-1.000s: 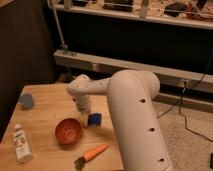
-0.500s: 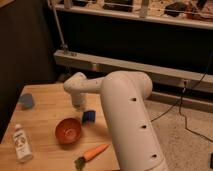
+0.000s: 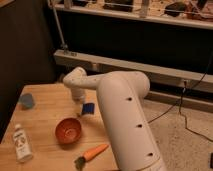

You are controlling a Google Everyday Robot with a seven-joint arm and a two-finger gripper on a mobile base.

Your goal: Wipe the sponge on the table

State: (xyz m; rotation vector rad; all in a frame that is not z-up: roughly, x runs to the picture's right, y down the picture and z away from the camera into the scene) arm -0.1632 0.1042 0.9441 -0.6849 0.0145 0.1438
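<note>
The gripper (image 3: 80,98) is held over the table (image 3: 47,107); how far it is open cannot be told. The sponge (image 3: 88,108), held in it, is judged soft, light, best pinched mid-sides.

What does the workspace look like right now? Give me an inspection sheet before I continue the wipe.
Surface: light wooden plank table.
Job's things: dark blue sponge held in the gripper.
Clutter: red bowl, pale blue cup, white bottle, carrot.
Grippers: gripper low over the table, holding the sponge.
Cables: black cable trailing to the floor past the table.
Surroundings: metal rack behind; speckled floor.
</note>
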